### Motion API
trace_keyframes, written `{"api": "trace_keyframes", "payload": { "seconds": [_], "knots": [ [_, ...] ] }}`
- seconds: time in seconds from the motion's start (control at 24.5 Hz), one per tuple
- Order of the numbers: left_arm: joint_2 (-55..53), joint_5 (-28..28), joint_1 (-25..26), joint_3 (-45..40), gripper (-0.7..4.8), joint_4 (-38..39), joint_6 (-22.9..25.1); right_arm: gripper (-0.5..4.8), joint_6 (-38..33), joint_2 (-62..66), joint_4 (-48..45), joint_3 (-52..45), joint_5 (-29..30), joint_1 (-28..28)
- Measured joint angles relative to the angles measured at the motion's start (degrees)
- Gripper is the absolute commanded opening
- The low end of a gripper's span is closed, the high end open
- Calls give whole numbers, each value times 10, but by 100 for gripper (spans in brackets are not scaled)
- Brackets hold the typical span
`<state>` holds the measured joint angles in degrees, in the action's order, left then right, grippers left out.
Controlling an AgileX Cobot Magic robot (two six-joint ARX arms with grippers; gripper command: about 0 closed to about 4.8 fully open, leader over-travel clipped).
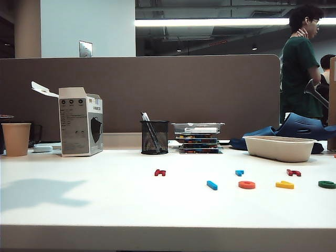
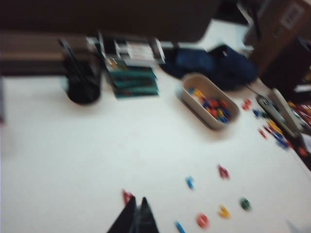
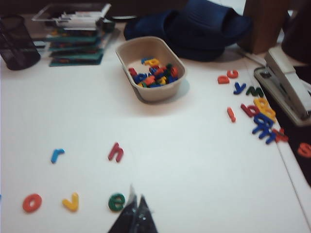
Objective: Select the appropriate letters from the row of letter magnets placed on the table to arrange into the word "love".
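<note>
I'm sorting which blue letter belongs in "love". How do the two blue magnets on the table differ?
The blue bar is a plain straight stick, lying slanted in the front row, left of the orange ring. The blue r is shorter and hooked at its top, and sits farther back, in the row with the red h. Both are small, flat and lie free on the white table, with neither gripper touching them.

The left gripper [image 2: 137, 213] hangs above the table with its dark fingertips pressed together, holding nothing. The right gripper [image 3: 135, 211] is likewise raised, tips meeting in a closed point, empty.
</note>
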<state>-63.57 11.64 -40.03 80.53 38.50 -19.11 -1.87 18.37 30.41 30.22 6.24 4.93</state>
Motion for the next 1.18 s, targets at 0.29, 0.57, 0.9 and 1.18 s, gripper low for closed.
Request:
{"api": "trace_keyframes", "payload": {
  "seconds": [0.29, 0.57, 0.9, 1.18],
  "knots": [
    [0, -21, 172, 43, -5, 1, 116, -6, 0, -28, -24, 0, 0, -3],
    [23, -57, 324, 79, -5, 19, 179, -6, -1, -35, -24, 0, 0, -6],
    [195, -54, 386, 7, -5, 64, 214, -6, -22, -98, -46, -39, -12, -65],
    [436, -63, 386, -183, -5, 53, 203, -6, -39, -181, -113, -127, -17, -66]
  ]
}}
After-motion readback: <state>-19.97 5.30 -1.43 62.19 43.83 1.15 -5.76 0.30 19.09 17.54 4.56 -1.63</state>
